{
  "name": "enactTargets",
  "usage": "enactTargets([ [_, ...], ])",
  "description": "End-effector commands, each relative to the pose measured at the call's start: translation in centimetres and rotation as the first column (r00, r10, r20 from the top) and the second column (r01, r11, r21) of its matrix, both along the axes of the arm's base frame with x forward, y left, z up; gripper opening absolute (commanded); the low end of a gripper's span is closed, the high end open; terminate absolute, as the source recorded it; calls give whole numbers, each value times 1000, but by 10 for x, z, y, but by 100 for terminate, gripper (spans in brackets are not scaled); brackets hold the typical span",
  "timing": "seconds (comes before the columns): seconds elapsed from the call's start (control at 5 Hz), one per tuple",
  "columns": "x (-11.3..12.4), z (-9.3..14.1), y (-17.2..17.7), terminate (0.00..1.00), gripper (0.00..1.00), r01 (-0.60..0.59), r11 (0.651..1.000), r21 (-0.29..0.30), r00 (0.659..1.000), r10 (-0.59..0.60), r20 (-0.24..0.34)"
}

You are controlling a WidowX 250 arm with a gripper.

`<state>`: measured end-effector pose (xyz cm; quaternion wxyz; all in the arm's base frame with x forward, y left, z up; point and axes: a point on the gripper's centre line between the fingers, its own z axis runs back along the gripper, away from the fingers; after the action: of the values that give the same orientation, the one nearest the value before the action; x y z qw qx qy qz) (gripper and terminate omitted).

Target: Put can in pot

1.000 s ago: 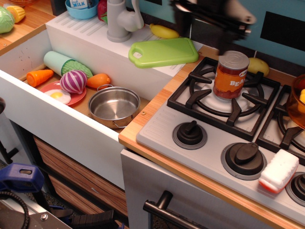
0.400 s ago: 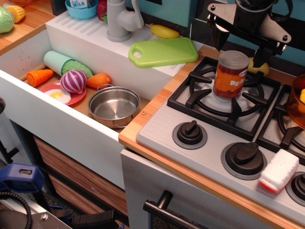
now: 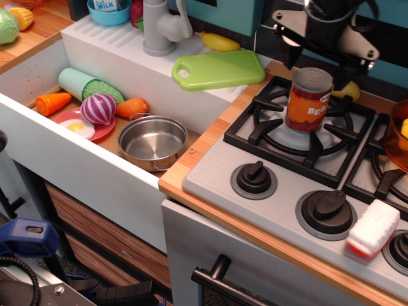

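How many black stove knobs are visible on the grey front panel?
3: the left round black knob, the middle round black knob, and a partly cropped black knob at the right edge. Others may lie outside the frame.

Teal wall (wooden countertop)

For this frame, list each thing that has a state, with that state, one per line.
can: upright on the left stove burner, not gripped.
pot: upright in the sink, empty.
gripper: open, above the can, fingers either side of its top.
cutting board: flat, overhanging the sink edge.
red plate: in the sink, holding a fried egg and a purple onion.
left stove knob: pointer aimed up and right.
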<state>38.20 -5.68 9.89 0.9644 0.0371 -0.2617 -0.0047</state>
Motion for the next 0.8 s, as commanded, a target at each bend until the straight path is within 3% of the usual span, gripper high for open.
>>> enactTargets([
  [0.0,9,-4,6,0,100,15,1000,-11,999,-15,37],
  [0.6,12,-23,6,0,100,23,998,-59,999,-22,24],
])
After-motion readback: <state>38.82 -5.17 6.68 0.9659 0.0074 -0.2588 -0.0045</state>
